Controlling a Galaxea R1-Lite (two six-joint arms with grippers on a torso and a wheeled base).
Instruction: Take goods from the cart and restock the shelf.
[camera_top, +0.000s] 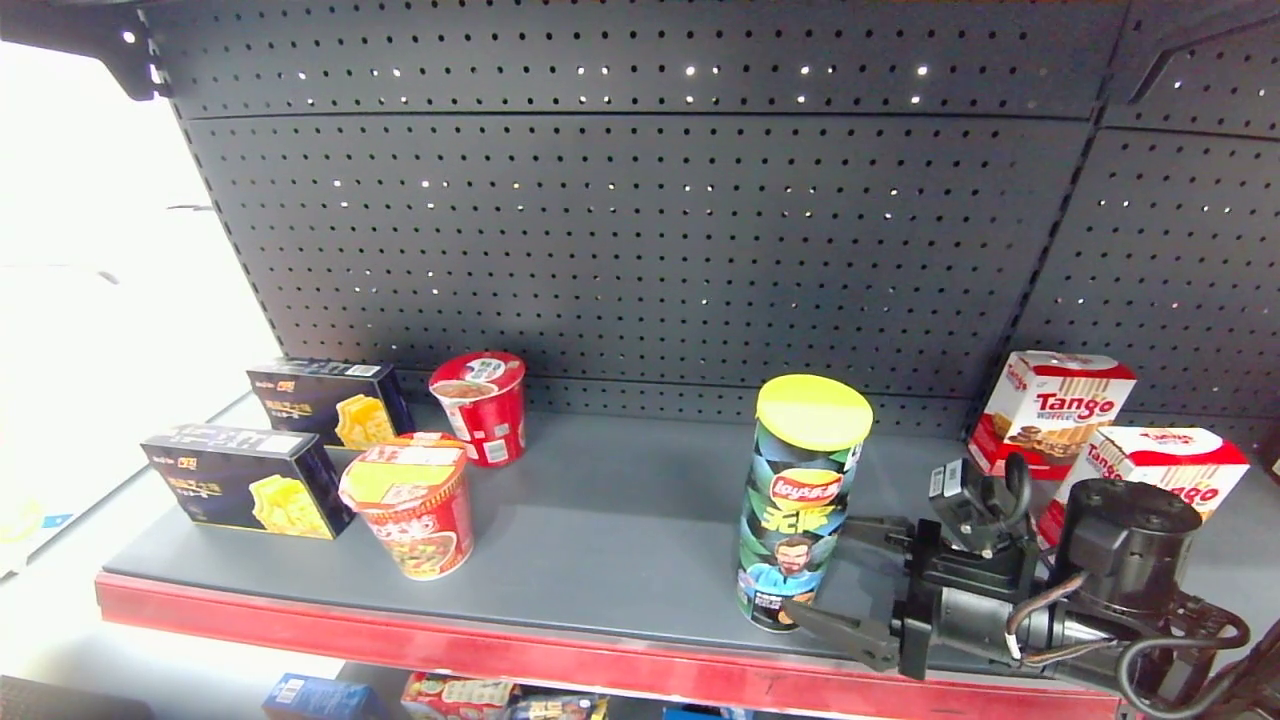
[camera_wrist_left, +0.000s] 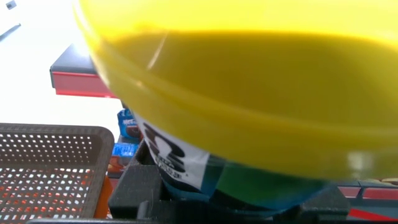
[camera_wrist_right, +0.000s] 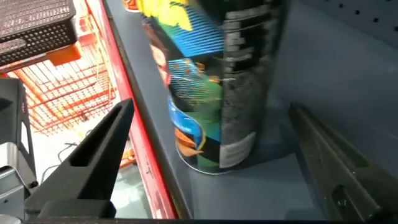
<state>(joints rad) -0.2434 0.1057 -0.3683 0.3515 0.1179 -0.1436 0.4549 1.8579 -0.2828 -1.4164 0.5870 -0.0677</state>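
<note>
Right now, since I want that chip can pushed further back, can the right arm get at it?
Probably yes. The right gripper is open, with a finger on either side of the chip can near its base, and nothing stands between them.

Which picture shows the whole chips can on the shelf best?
The head view: the can stands whole and upright on the shelf. The right wrist view catches its lower half between the open jaws of the right gripper. The left wrist view has a yellow lid up close, likely another can's.

The right arm (camera_top: 1125, 545) is matte black with a round joint housing, curved cables (camera_top: 1040, 600) and tapered fingers (camera_top: 840, 632).
</note>
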